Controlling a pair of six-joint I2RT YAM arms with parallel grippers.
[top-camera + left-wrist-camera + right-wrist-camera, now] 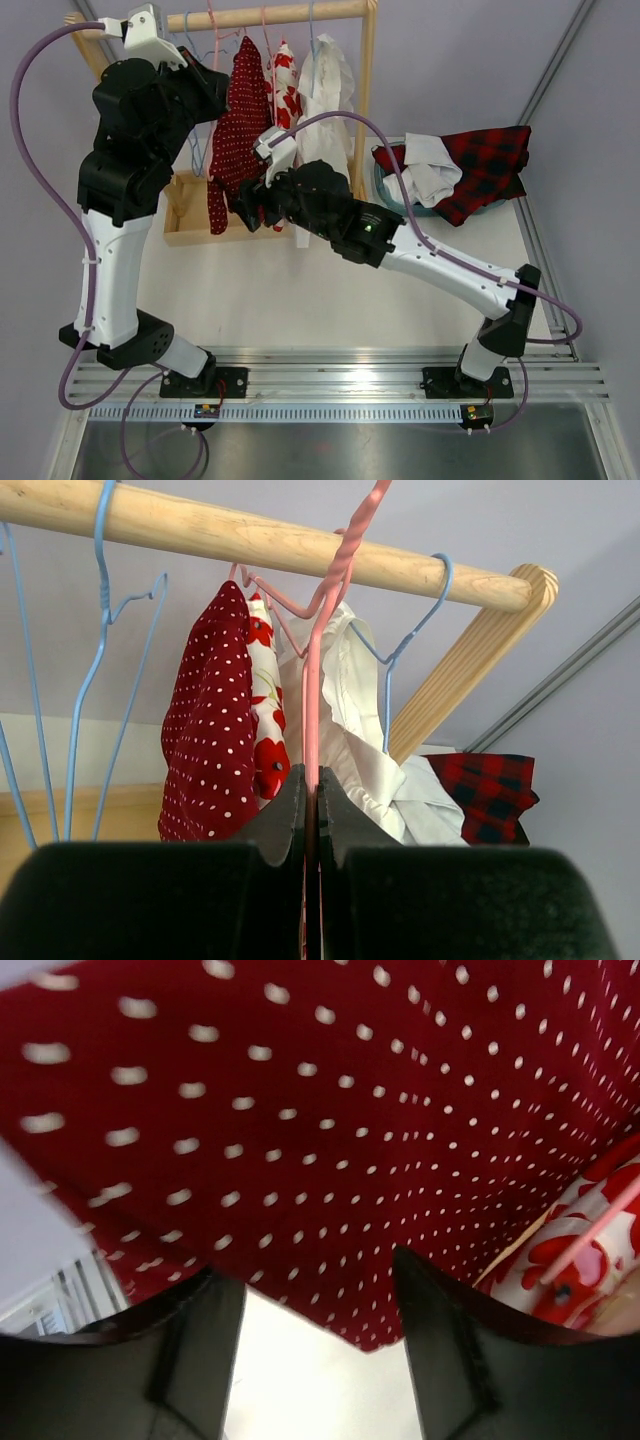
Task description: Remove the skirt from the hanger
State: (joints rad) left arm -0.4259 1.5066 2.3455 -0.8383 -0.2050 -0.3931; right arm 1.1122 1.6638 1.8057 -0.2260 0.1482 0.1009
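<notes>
Two-arm setup: left end effector pinching the pink hanger, right end effector open, skirt hanging directly above it.

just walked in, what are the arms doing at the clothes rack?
The left gripper is shut on the wire of the pink hanger, which hooks over the wooden rail. The right gripper is open just below the hem of the red polka-dot skirt and is not gripping it. The skirt is not yet off the rack.
</notes>
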